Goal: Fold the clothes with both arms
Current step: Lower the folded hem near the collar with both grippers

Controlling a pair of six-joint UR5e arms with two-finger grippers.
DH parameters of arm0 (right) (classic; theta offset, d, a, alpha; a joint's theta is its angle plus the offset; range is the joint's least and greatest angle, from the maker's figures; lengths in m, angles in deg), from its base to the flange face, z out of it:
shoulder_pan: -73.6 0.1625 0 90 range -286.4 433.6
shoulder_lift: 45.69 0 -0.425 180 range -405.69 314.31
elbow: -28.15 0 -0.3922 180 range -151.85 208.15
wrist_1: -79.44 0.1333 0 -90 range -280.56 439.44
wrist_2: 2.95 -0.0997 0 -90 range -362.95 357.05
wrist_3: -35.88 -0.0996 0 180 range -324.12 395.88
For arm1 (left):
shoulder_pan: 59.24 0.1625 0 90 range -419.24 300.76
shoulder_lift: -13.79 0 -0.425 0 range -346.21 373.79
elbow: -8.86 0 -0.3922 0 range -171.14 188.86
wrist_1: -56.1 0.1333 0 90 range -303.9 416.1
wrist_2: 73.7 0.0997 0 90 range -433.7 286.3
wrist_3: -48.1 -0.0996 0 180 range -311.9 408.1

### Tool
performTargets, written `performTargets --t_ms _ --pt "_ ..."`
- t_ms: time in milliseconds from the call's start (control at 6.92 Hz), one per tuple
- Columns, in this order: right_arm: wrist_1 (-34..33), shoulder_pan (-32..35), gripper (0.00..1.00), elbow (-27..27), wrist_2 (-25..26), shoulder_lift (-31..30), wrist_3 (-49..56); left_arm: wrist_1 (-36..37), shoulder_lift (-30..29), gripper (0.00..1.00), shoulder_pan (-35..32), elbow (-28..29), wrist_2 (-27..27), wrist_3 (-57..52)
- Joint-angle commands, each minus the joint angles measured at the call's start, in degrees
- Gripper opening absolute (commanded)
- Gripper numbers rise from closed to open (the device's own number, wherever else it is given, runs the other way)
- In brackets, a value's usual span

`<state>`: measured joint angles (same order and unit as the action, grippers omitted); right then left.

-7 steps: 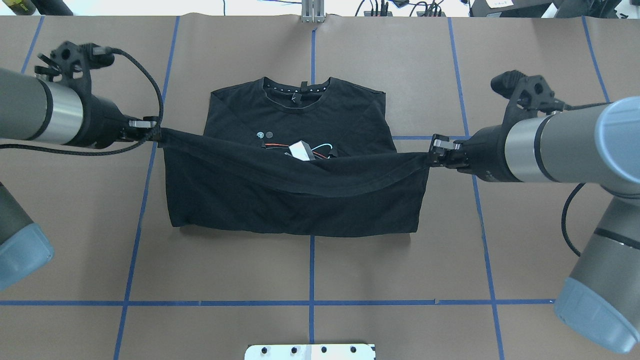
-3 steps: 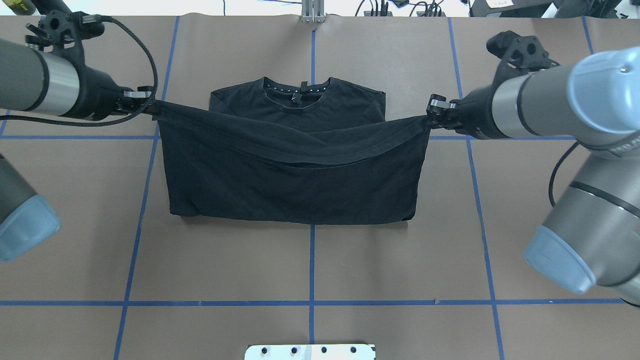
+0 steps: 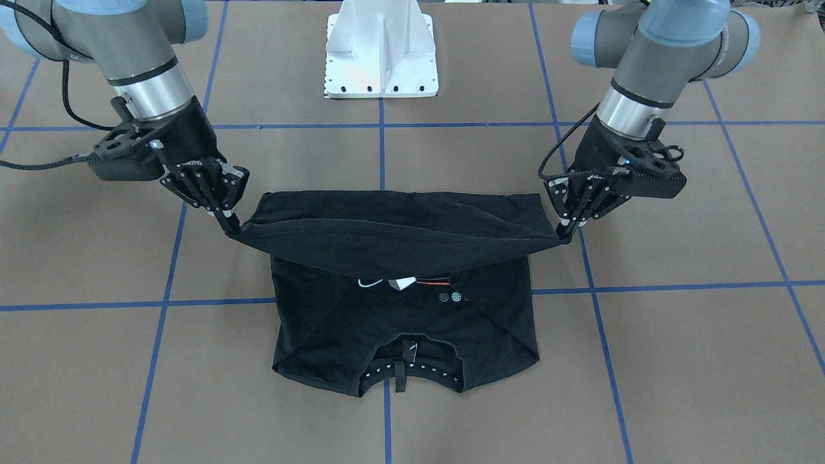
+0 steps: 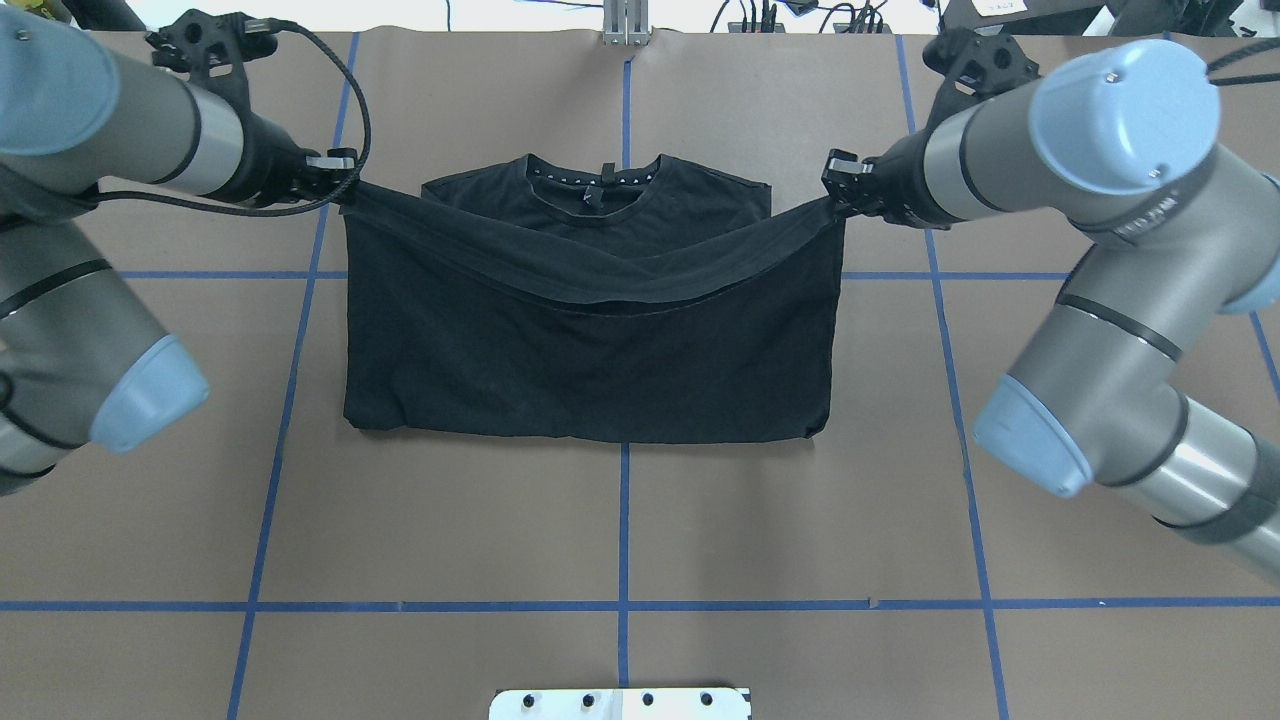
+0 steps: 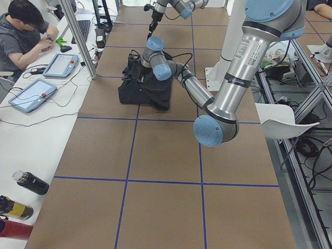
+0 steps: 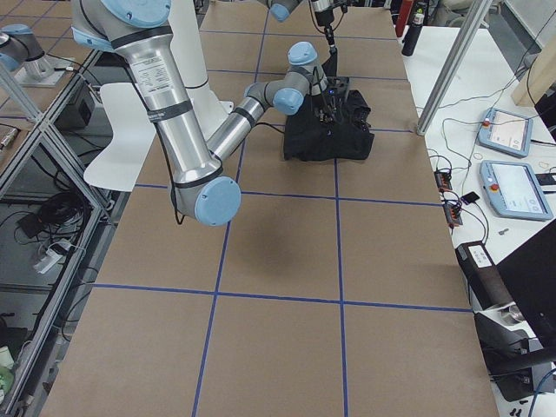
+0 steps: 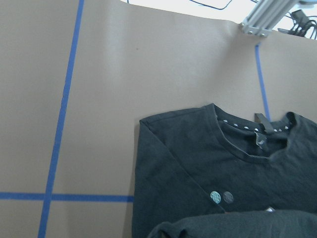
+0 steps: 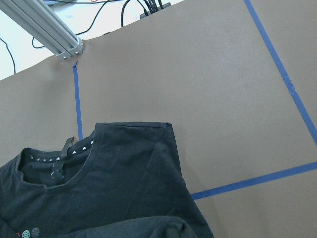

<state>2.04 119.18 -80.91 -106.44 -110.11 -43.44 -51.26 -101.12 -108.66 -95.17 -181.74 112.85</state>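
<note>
The black T-shirt [image 4: 590, 360] lies on the table with its collar [image 4: 600, 180] at the far side. Its lower half is folded up over the front. My left gripper [image 4: 340, 187] is shut on one corner of the hem, and my right gripper [image 4: 835, 195] is shut on the other. The hem hangs stretched and sagging between them, just short of the collar. In the front-facing view the left gripper [image 3: 566, 235] and the right gripper [image 3: 231, 227] hold the hem above the shirt [image 3: 399, 322], and a strip of the print [image 3: 403, 283] shows under it. Both wrist views show the collar end [image 7: 208, 168] [image 8: 114, 168].
The table is covered in brown paper [image 4: 620, 530] with blue tape lines. The white pedestal base [image 3: 380, 58] stands at the robot's side. An aluminium post [image 4: 625, 25] and cables are at the far edge. An operator [image 5: 21, 31] sits at a side desk with tablets.
Both grippers have carried the hem away from the robot toward the collar. The folded layer now covers the print in the overhead view. Both stay shut.
</note>
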Motion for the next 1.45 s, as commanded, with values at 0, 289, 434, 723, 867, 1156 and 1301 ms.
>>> performTargets --t_ms 0,289,434,723,867,1156,1301 --pt "0.2 1.6 0.00 6.5 0.1 3.6 1.5 -0.1 -3.8 0.00 0.0 8.5 3.3 -3.3" --pt "0.6 1.5 0.00 14.8 0.3 7.1 3.5 -1.6 -6.9 0.00 0.3 17.2 4.1 -6.9" --pt "0.9 1.4 0.00 19.0 0.7 8.3 4.5 -3.0 -7.5 0.00 1.0 20.0 4.1 -9.4" --pt "2.1 1.4 0.00 22.7 1.0 8.5 6.5 -6.8 -9.1 0.00 2.7 26.8 4.1 -11.7" --pt "2.1 1.4 0.00 23.1 0.9 8.4 7.2 -7.1 -9.5 0.00 2.9 28.1 4.0 -14.3" --pt "2.1 1.3 0.00 23.7 0.9 8.3 7.3 -7.1 -9.5 0.00 2.8 28.1 3.7 -15.2" --pt "2.1 1.3 0.00 24.0 1.0 8.3 8.6 -7.2 -9.5 0.04 2.7 28.1 3.5 -15.4"
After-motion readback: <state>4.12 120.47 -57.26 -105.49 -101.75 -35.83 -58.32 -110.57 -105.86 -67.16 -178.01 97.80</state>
